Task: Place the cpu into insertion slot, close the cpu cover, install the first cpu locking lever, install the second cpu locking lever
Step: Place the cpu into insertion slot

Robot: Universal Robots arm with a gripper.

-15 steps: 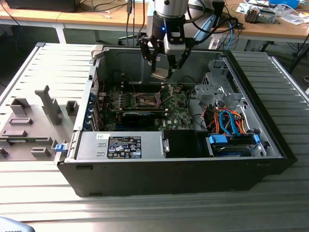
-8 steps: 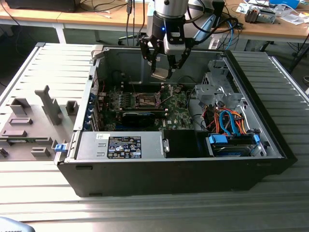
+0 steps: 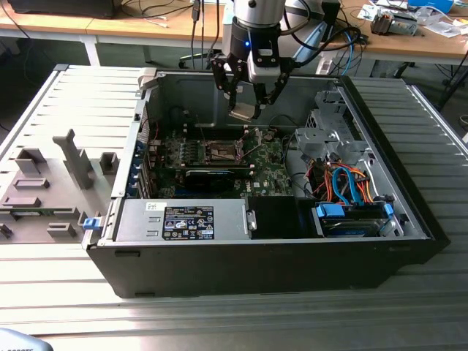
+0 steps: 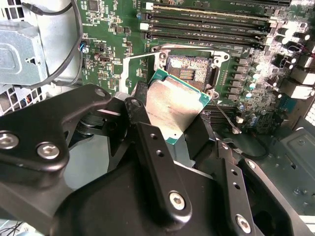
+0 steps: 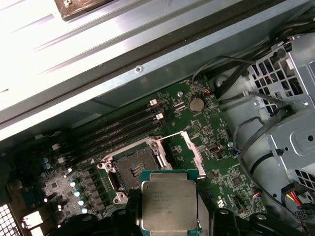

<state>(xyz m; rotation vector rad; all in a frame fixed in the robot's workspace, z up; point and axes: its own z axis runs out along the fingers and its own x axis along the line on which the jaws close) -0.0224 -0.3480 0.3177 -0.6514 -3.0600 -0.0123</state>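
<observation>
I hold the cpu (image 3: 241,112) in my gripper (image 3: 244,110), which is drawn in narrow on two opposite edges of the plate. In the second wrist view my fingers (image 4: 153,147) cover both flanks of the cpu (image 4: 174,105). Its silver lid and a strip of green edge show between them. In the first wrist view the cpu (image 5: 169,204) sits square-on at my fingertips, and its near edge is cut off by the picture's border. The print on the lid is too fine to make out.

The slot (image 3: 221,151) lies below my fingertips on the board (image 3: 272,174), apart from the cpu and not touching it. In both wrist views the cpu hides the slot's near corner, so I see most of its dark centre (image 4: 189,69) (image 5: 133,167) but not its whole rim.

The cover (image 5: 193,152) stands swung open just beside the slot, on the side toward the drive cage (image 5: 290,132). I see it nearly edge-on, so its window is hard to make out. A thin wire lever (image 5: 170,135) rises off its hinge end. I cannot tell where that lever ends.

From outside, my hand hangs inside the open case (image 3: 409,212), and the arm above it is cut off.
</observation>
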